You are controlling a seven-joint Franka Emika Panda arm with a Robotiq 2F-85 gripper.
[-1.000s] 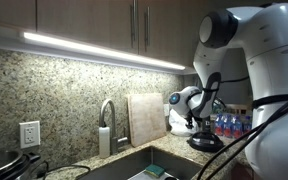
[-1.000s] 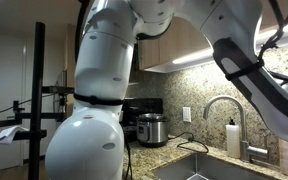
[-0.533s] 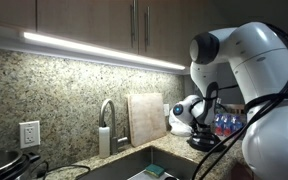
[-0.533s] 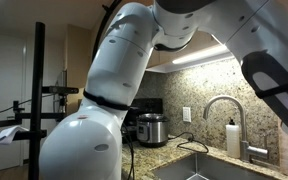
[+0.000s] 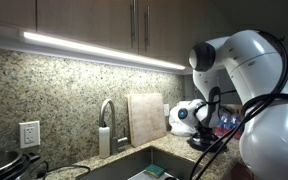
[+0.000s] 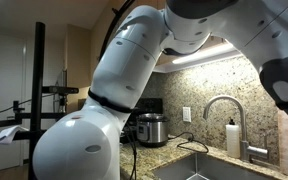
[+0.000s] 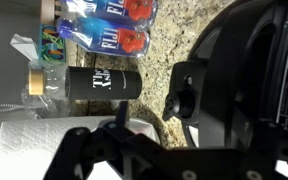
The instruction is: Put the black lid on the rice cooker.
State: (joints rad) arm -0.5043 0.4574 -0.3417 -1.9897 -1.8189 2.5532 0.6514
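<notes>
Currently recorded:
Gripper: the dark Robotiq gripper [image 7: 119, 142] is seen at the lower edge of the wrist view; the jaws are fully open.
Lid: the round black domed lid [image 7: 252, 62] is seen just beside the gripper, over the speckled granite counter [image 7: 169, 45].
Cooker: the squat dark and silvery rice cooker [image 6: 151, 128] is seen on a counter by the wall.

A light strip [image 5: 94, 50] is glowing beneath wooden cabinets [image 5: 84, 12], lighting a speckled granite backsplash [image 5: 64, 90]. A curved faucet [image 5: 108, 102] is arching over the steel sink [image 5: 124, 162], with a soap dispenser [image 5: 104, 141] standing beside it and a pale cutting board [image 5: 145, 118] leaning against the wall. In the wrist view, Fiji water bottles [image 7: 109, 35] and a black canister [image 7: 104, 83] are resting together on the granite bench [image 7: 174, 45], with a paper towel roll [image 7: 29, 145] sitting near them.
</notes>
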